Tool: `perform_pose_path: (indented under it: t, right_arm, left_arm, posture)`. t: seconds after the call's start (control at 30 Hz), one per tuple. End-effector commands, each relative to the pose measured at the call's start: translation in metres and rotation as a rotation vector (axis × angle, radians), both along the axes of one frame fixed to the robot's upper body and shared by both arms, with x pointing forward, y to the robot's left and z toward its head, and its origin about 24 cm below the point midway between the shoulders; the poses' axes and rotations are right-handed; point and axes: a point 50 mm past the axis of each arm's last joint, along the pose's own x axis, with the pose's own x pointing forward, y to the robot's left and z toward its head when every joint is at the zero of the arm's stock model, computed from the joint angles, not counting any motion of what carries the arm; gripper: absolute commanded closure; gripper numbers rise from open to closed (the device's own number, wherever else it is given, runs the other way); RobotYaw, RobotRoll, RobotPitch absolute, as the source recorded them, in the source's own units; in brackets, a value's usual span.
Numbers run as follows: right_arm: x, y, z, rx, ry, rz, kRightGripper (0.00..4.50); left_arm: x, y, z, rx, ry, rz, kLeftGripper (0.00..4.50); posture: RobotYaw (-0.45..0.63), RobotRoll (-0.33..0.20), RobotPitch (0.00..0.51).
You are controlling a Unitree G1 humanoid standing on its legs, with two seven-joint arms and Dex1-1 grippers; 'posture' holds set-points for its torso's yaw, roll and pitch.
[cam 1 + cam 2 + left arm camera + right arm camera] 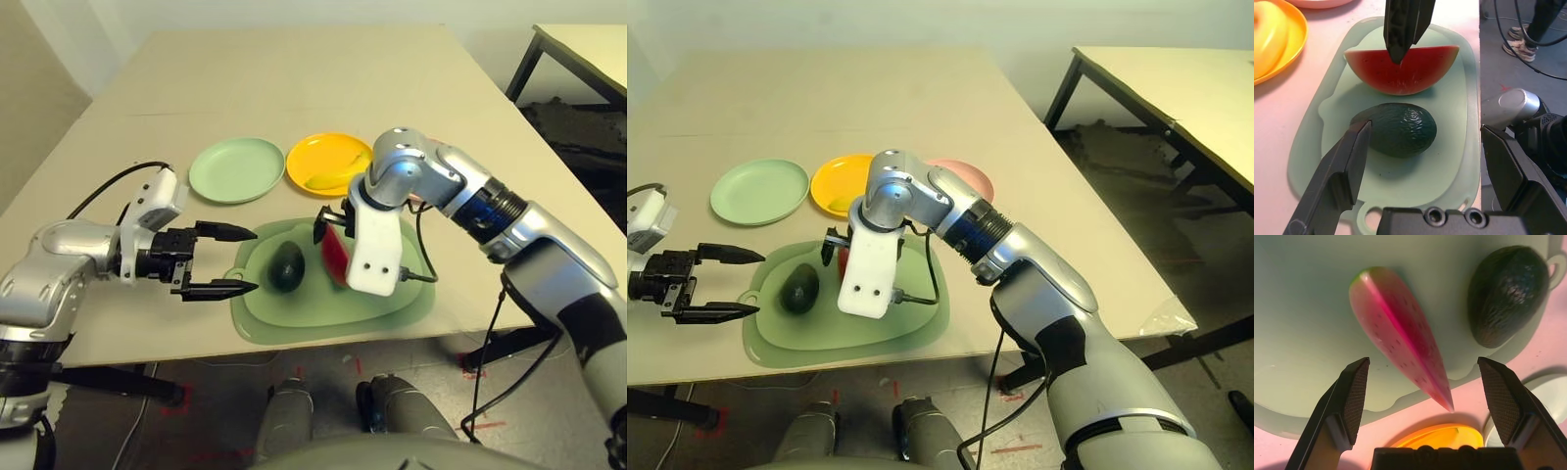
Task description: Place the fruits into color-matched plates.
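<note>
"Gripper by gripper, then: left to right?"

"Left gripper (257, 259): spread, empty. Beyond it, mint plate (237, 170); just ahead of its tips, glossy, pebbled, egg-shaped avocado (286, 267) on the smooth green mat (294, 315)."

"And farther right?"

"Past the right gripper (1423, 360), curved banana (333, 180) already on the yellow plate (318, 147). Under its wide-open fingers, smooth, seed-flecked watermelon wedge (1400, 335), ungripped. Rightward, pink plate (970, 176)."

"Step in hand?"

"Probably watermelon pickup: lower, straddle the thin wedge, close squarely."
</note>
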Motion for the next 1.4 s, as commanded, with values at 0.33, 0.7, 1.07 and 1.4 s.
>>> perform_pose_path:
  t: [0.33,0.7,1.07,1.4]
  right_arm:
    - [0.005,0.006,-0.04,-0.066,0.004,-0.02,0.05]
    - [0.009,-0.036,-0.062,-0.204,0.07,-0.13,2.27]
    - [0.021,-0.061,-0.012,-0.128,0.072,-0.262,2.27]
    - [0.059,-0.104,0.044,0.025,0.06,-0.582,2.27]
  left_arm:
    - [-0.006,0.002,0.003,0.007,-0.013,0.019,0.0]
    - [-0.004,0.003,0.003,0.005,-0.021,0.026,0.0]
    - [0.002,-0.001,0.002,-0.007,-0.023,0.014,0.0]
    - [0.012,-0.007,0.0,-0.035,-0.041,0.034,0.0]
  posture:
    - [0.15,0.0,0.111]
    - [0.15,0.0,0.112]
    - [0.1,0.0,0.106]
    - [0.06,0.0,0.097]
